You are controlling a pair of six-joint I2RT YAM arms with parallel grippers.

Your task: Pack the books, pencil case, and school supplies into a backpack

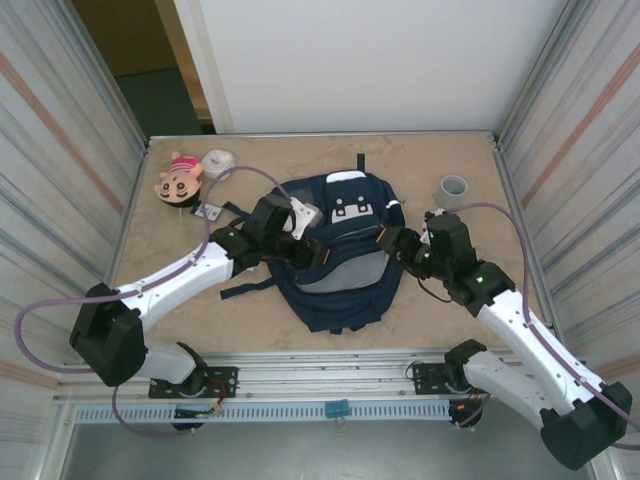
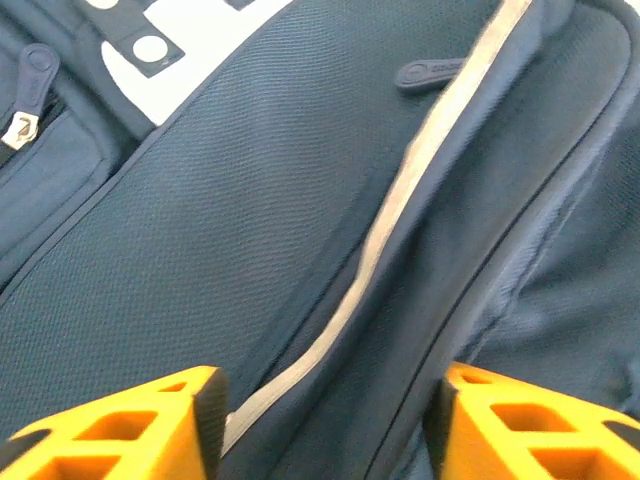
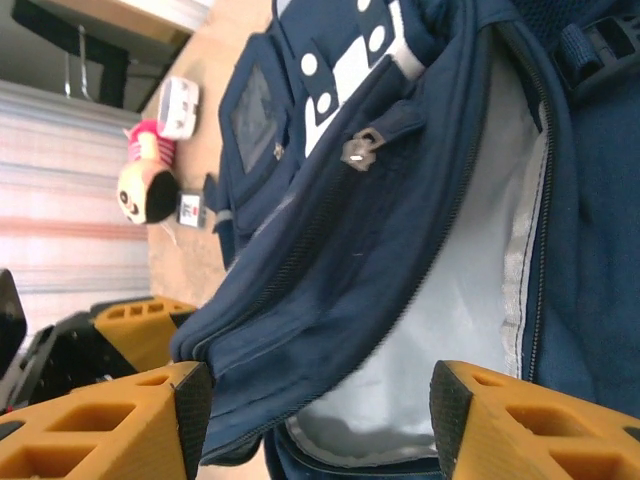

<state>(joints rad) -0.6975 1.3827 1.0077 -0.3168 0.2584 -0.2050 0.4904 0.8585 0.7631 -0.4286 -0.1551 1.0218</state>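
One navy blue backpack (image 1: 340, 285) lies flat on the table (image 1: 440, 300), between the two grippers. Its fabric is a fine weave, with a white patch (image 1: 351, 210) that has two dark squares, a grey square patch (image 1: 304, 214) and a thin pale stripe (image 2: 400, 200). Its main zip is undone, and pale grey lining (image 3: 450, 330) shows inside the mouth.

The left gripper (image 1: 318, 254) has its jaws wide apart over the front panel. In the left wrist view the left gripper (image 2: 320, 420) has the pale stripe and a fold of the backpack (image 2: 250, 220) running between its fingers, and nothing is pinched.

The right gripper (image 1: 396, 244) is also spread wide and holds nothing. In the right wrist view the right gripper (image 3: 315, 410) has the loose upper flap of the backpack (image 3: 330, 240) between its fingers, with a metal zip pull (image 3: 357, 148) beyond them.

Far beyond the right jaws, past the backpack, lie a pink doll head (image 3: 142, 182), a white-and-dark packet (image 3: 191, 210) just beside it and a white roll (image 3: 178, 100). A grey cup (image 1: 455, 190) stands beyond the right gripper, apart from the backpack.
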